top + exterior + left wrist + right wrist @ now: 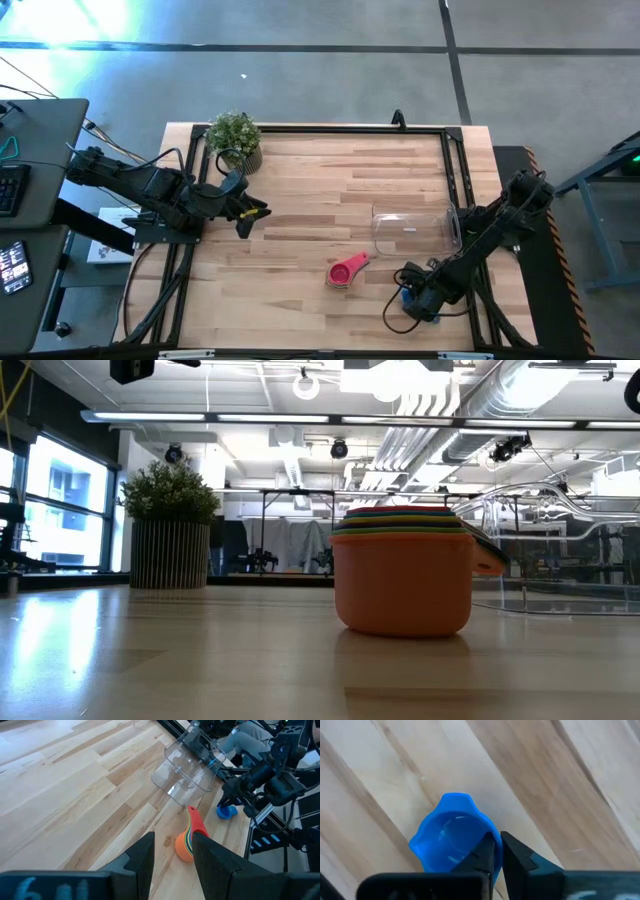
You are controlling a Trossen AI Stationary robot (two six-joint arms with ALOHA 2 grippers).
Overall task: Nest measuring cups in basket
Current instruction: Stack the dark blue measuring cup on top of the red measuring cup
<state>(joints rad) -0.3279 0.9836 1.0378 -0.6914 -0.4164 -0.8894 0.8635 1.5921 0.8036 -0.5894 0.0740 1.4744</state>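
Right wrist view: right gripper [496, 851] pinched closed on the rim of the blue cup [451, 840], on the table [560, 775]. Left gripper [172, 852] spread wide, holding nothing, near the plant [234, 140].

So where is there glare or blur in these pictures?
High view: a bright glare patch on the floor at top left. Low view: windows glare at left; the nested cups look sharp, the room hazy. Right wrist view: the blue cup is sharp, the near fingers soft.
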